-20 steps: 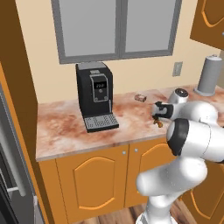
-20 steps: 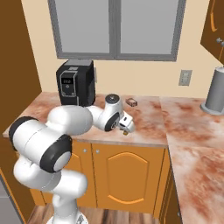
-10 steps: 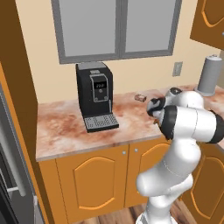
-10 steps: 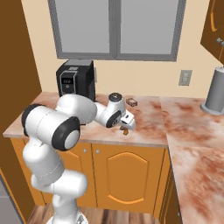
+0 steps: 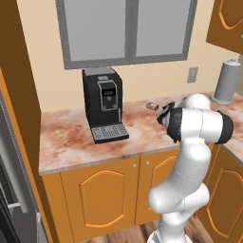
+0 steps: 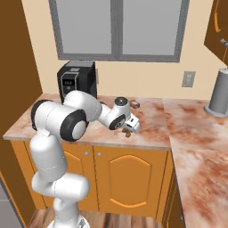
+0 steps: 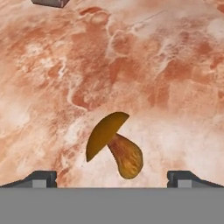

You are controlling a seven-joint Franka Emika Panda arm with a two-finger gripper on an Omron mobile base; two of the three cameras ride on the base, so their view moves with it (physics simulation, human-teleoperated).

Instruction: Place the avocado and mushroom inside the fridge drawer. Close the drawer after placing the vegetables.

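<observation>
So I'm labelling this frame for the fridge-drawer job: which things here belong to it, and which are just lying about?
Belongs to the job:
- mushroom, lying on its side on the counter, between the open gripper's fingertips

Just lying about:
- black coffee machine
- small brownish block near the wall
- grey canister in the corner

Arm's swung fwd, claw [image 6: 128, 132] (wide open) now over mushroom [image 7: 114, 145].
</observation>
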